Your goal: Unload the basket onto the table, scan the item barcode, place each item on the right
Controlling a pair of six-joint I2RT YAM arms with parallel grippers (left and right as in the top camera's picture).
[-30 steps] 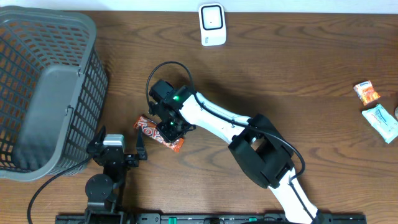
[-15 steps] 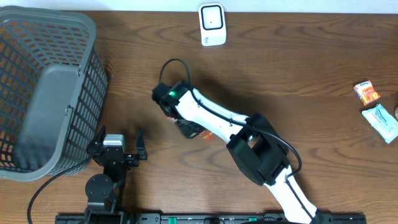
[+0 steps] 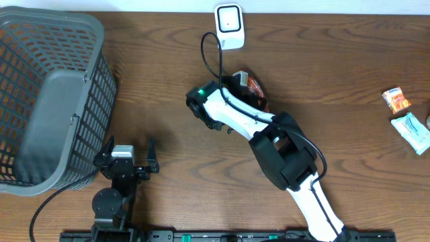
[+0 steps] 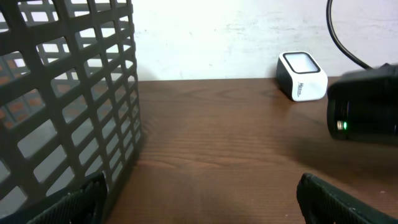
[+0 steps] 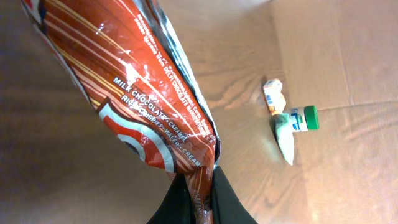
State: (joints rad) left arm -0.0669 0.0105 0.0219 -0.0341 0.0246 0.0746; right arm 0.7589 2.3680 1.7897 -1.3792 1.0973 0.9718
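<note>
Right jaws are pinched shut on one end of the red chocolate bar wrapper point(image 5: 143, 93), holding it off the table point(image 3: 349, 60) near the white scanner point(image 3: 229, 26), not touching it. Left jaws are wide open and empty, well above the table beside the grey basket point(image 3: 47, 101). Two small packets point(image 3: 396, 99) lie far off at the table's right edge.

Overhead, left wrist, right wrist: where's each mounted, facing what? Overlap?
Overhead: fixed above the table, looking straight down; grey plastic mesh basket, white boxy scanner, right arm, left arm.
Left wrist: well above the table, facing the back wall; basket, scanner; own open left claw at bottom corners.
Right wrist: looks along the shut right claw pinching a red chocolate-bar wrapper.
Shared: overhead and left wrist both show basket, scanner.
</note>
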